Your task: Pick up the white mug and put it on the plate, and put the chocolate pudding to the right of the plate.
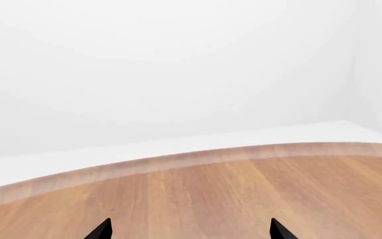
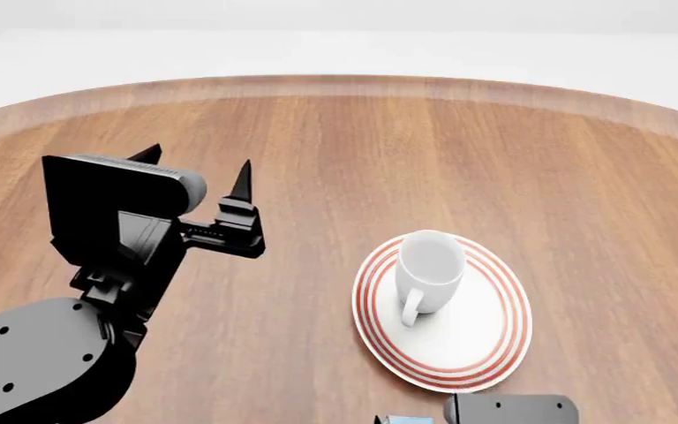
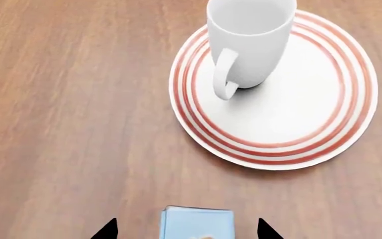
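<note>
The white mug (image 2: pixel 430 270) stands upright (handle toward the robot) on the plate (image 2: pixel 493 340).

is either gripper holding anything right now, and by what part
Nothing is held. The left gripper is open over bare table. The right gripper is open, its fingertips astride the chocolate pudding without touching it.

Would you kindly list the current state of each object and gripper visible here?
white mug: upright on the plate, empty.
plate: flat on the table, holding the mug.
chocolate pudding: between the right gripper's tips, near the plate.
left gripper: open, empty.
right gripper: open around the pudding.
</note>
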You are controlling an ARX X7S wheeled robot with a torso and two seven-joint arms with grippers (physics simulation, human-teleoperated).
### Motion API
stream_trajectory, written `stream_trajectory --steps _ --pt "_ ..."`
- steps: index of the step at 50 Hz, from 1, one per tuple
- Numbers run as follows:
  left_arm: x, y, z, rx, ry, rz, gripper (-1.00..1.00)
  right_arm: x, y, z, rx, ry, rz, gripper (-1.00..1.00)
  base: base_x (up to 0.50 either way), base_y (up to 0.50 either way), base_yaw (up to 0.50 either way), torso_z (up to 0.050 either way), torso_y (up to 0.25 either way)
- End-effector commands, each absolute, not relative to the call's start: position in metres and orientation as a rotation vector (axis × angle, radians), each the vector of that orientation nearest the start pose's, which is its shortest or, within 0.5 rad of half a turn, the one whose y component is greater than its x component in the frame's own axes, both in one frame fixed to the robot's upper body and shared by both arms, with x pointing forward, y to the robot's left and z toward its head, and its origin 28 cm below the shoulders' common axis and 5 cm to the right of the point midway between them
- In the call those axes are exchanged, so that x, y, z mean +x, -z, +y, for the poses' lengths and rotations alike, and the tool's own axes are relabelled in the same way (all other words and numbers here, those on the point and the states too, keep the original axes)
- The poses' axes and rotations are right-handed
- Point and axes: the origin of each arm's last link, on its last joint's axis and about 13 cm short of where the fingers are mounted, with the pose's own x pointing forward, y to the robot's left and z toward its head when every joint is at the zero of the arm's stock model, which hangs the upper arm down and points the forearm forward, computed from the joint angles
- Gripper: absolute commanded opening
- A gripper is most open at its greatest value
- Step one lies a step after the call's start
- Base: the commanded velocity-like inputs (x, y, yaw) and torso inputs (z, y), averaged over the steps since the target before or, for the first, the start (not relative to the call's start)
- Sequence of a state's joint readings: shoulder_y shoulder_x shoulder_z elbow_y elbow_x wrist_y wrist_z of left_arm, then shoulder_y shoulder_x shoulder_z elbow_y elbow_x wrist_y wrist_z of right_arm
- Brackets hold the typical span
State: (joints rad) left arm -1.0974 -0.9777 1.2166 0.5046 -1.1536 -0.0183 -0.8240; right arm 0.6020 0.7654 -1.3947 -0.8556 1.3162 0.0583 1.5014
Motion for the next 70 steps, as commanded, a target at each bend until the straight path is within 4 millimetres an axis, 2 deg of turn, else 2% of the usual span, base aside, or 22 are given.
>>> stream_trajectory --steps 1,23,42,70 --pt "0.238 -0.211 0.223 0.046 0.208 -0.169 1.0 0.097 -0.137 -0.043 0.112 -0.093 0.606 1.0 0.0 0.0 0.0 0.0 0.0" --pt "0.238 -0.21 0.225 0.028 0.2 -0.158 1.0 0.093 -0.13 -0.044 0.113 -0.088 0.666 1.0 0.0 0.0 0.0 0.0 0.0" --pt "0.241 -0.204 0.226 0.013 0.196 -0.142 1.0 0.103 -0.12 -0.047 0.125 -0.061 0.7 1.0 0.0 0.0 0.0 0.0 0.0" --pt "0.242 -0.202 0.225 0.008 0.193 -0.134 1.0 0.106 -0.107 -0.045 0.127 -0.064 0.748 1.0 0.0 0.0 0.0 0.0 0.0"
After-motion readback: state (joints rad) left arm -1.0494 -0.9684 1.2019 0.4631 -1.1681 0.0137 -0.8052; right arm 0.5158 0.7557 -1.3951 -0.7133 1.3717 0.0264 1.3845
